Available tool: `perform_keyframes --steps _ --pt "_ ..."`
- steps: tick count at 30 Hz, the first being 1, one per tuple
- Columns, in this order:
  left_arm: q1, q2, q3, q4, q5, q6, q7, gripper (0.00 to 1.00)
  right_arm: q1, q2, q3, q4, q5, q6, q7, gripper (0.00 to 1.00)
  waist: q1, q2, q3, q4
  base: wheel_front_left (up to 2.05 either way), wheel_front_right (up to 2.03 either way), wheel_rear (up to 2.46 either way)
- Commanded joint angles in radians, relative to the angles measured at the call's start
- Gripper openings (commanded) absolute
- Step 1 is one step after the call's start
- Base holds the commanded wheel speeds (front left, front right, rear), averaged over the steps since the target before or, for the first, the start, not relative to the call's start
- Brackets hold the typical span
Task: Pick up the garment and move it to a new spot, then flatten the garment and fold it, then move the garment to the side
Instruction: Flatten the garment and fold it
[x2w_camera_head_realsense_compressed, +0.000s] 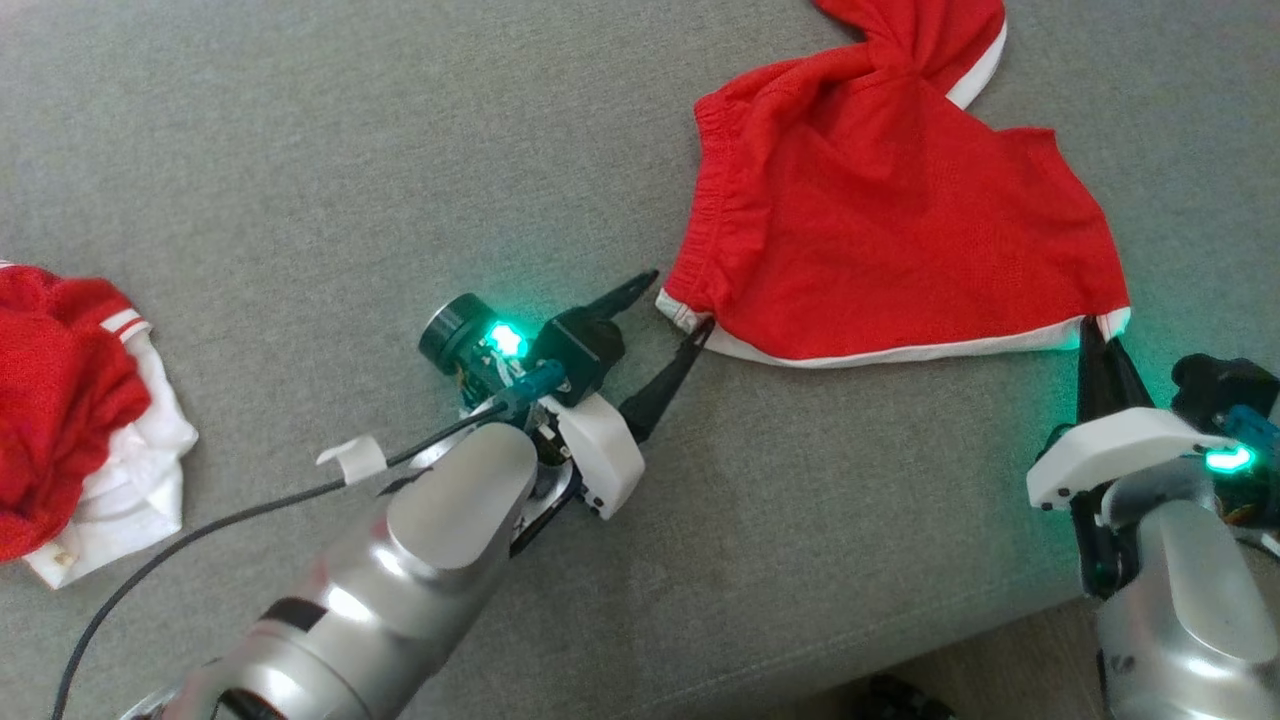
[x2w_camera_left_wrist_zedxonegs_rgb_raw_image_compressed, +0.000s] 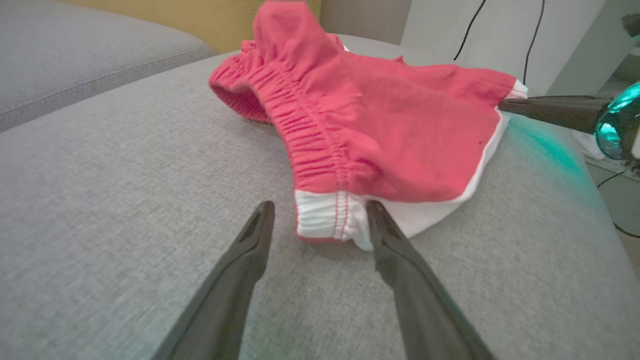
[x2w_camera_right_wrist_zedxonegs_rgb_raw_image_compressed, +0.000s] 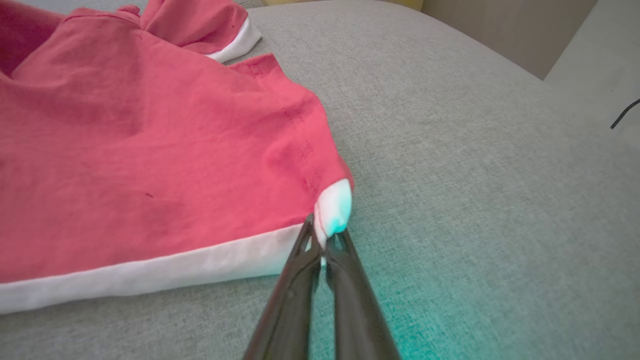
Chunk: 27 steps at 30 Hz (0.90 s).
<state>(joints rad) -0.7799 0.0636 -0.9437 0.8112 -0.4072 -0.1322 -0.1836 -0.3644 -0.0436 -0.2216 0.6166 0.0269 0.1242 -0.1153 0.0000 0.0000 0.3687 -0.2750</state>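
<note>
The garment (x2w_camera_head_realsense_compressed: 880, 230) is a pair of red shorts lying on the grey sofa cushion (x2w_camera_head_realsense_compressed: 300, 150), off to the robot's front right; it has a gathered elastic waistband (x2w_camera_left_wrist_zedxonegs_rgb_raw_image_compressed: 310, 135) along one side and a white band (x2w_camera_head_realsense_compressed: 900, 352) along the near edge; the near part lies spread fairly flat with soft ripples, while the far end is twisted into a knot-like bunch with a white-edged flap beyond it. The right end effector (x2w_camera_head_realsense_compressed: 1088, 328) has its fingers together, clamped on the garment's near right corner, where a little white tip (x2w_camera_right_wrist_zedxonegs_rgb_raw_image_compressed: 334, 207) sticks up between them, lit green by the wrist lamp. The left end effector (x2w_camera_head_realsense_compressed: 681, 300) has its fingers apart at the opposite near corner; the white waistband end (x2w_camera_left_wrist_zedxonegs_rgb_raw_image_compressed: 322, 220) sits between the fingertips, close against one of them, not pinched. Well apart on the robot's left lies a second garment (x2w_camera_head_realsense_compressed: 70, 400), red and white, crumpled in a heap; a dark cable (x2w_camera_head_realsense_compressed: 200, 530) trails back along the left arm.
</note>
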Motion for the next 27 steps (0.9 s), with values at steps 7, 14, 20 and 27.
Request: perform_keyframes --steps 7,14,20,27 --pt "-0.066 -0.002 -0.048 -0.002 -0.064 0.002 -0.029 0.0 -0.027 -0.007 0.017 -0.032 0.01 0.007 -0.016 0.0 0.0 0.0 -0.001 0.006 0.0 0.0 0.0" --pt "-0.066 0.0 -0.045 0.015 -0.091 0.002 -0.059 0.0 -0.023 -0.007 0.019 -0.047 0.016 0.007 -0.021 0.0 0.0 0.0 -0.034 0.025 0.0 0.0 0.0" --pt "-0.059 0.013 -0.005 -0.006 -0.108 0.017 -0.074 0.0 -0.026 -0.007 0.047 -0.104 0.043 0.007 -0.034 0.0 0.0 0.0 -0.082 0.048 0.0 0.0 0.0" --pt "-0.08 0.061 0.098 -0.094 -0.149 0.045 -0.078 0.0 -0.088 -0.007 0.088 -0.233 0.055 0.007 -0.033 0.0 0.0 0.0 -0.166 0.09 0.0 0.0 0.0"
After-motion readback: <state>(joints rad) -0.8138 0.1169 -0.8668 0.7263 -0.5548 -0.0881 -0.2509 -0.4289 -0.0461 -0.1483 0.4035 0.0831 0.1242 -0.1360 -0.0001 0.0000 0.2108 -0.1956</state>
